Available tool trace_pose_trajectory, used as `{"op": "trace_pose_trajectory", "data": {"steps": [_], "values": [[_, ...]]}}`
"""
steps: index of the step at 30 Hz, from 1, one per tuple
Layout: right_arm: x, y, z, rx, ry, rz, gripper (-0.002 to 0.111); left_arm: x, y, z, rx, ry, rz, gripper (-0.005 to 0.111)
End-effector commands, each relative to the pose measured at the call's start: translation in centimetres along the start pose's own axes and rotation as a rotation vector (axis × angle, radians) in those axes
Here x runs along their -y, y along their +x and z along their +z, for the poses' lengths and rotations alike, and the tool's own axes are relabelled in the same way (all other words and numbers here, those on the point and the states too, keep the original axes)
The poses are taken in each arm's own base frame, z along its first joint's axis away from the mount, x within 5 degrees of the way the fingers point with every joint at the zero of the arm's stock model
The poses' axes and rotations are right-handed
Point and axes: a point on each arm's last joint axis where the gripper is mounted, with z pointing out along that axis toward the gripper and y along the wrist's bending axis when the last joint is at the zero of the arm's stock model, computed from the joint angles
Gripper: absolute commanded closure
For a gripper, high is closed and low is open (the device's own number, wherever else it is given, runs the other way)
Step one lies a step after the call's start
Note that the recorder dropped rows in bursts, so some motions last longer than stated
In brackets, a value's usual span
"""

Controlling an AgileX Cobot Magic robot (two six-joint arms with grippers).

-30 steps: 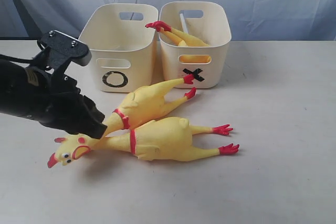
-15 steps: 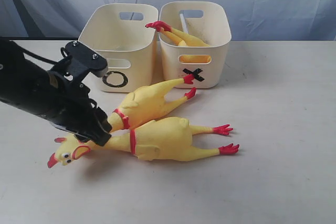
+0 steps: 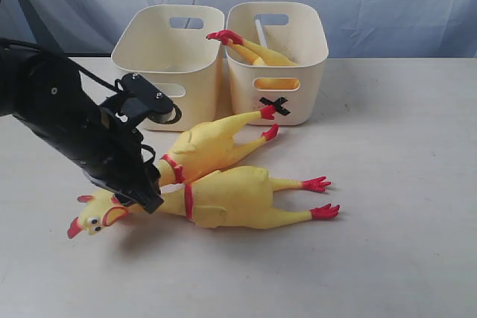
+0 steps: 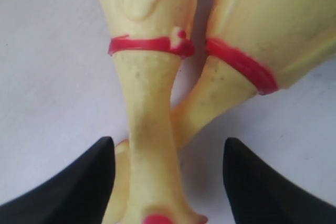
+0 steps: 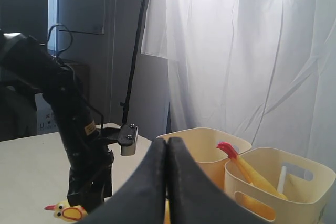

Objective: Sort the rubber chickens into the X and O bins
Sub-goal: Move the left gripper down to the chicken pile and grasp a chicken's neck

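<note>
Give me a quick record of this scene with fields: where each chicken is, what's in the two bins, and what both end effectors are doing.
On the table: front chicken and rear chicken, side by side, necks overlapping
X bin: third chicken, red feet sticking out
O bin: no chicken visible
Left end effector: open, straddling a chicken neck
Right end effector: shut, holding nothing

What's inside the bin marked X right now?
One rubber chicken, its red feet poking over the rim of the X bin. Yellow shows through the handle slot; the wall hides its head and the bin's floor.
</note>
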Motion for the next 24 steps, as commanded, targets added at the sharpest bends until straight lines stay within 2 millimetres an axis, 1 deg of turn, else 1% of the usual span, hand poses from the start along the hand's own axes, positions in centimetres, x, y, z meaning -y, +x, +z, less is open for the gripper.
{"op": "trace_pose_trajectory", "data": {"steps": [1,6,13,16,18,24], "values": [[0.0,0.1,0.0,-0.001,0.0,-0.008,0.109,-0.5,0.1,0.9,-0.031,-0.004,0.001,0.049],[0.0,0.1,0.0,0.0,-0.002,-0.008,0.109,-0.6,0.2,1.2,-0.039,-0.004,-0.003,0.049],[0.0,0.1,0.0,0.0,-0.002,-0.008,0.109,-0.6,0.4,2.3,-0.075,0.007,-0.005,0.049],[0.0,0.1,0.0,0.0,-0.002,-0.008,0.109,-0.7,0.5,2.5,-0.08,0.003,0.004,0.05],[0.0,0.1,0.0,0.0,-0.002,-0.008,0.109,-0.7,0.5,2.6,-0.083,0.004,0.004,0.053],[0.0,0.1,0.0,0.0,-0.002,-0.008,0.109,-0.7,0.5,2.6,-0.085,-0.003,0.014,0.07]]}}
